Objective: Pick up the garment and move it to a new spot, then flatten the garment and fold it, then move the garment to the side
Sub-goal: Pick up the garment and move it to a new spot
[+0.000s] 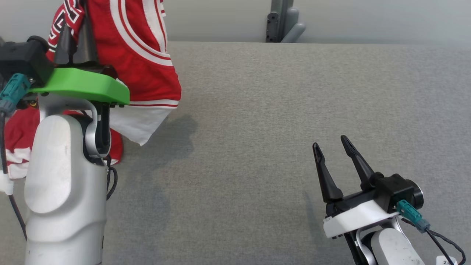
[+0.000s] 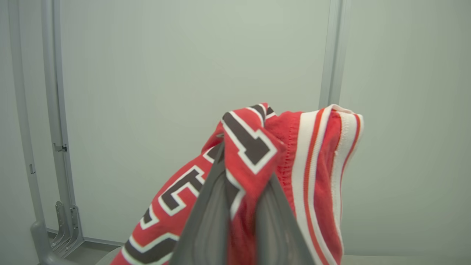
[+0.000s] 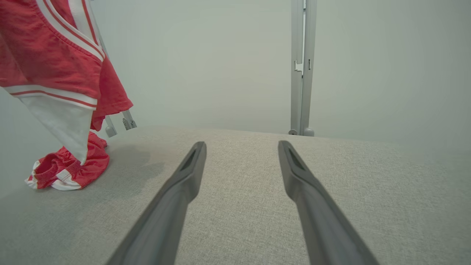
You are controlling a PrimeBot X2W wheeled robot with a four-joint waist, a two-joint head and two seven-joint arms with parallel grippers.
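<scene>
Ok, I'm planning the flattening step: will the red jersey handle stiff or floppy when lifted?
Probably very floppy: the jersey drapes in folds from the left end effector, its lower end hanging free above the table. Likely light, since one pinch of fabric holds it up. It will probably land crumpled and need spreading.

Brightly, evenly lit from above, softly diffused. Pale, blurred shadow of garment point(image 1: 147, 66) on worktop point(image 1: 257, 110) just beside left hand point(image 1: 76, 33), toward right hand point(image 1: 330, 141). Fingers point(image 3: 176, 198) soft, out of focus close to wrist lenses. Posts point(image 2: 22, 110) slightly bowed at wrist-view edges.
</scene>
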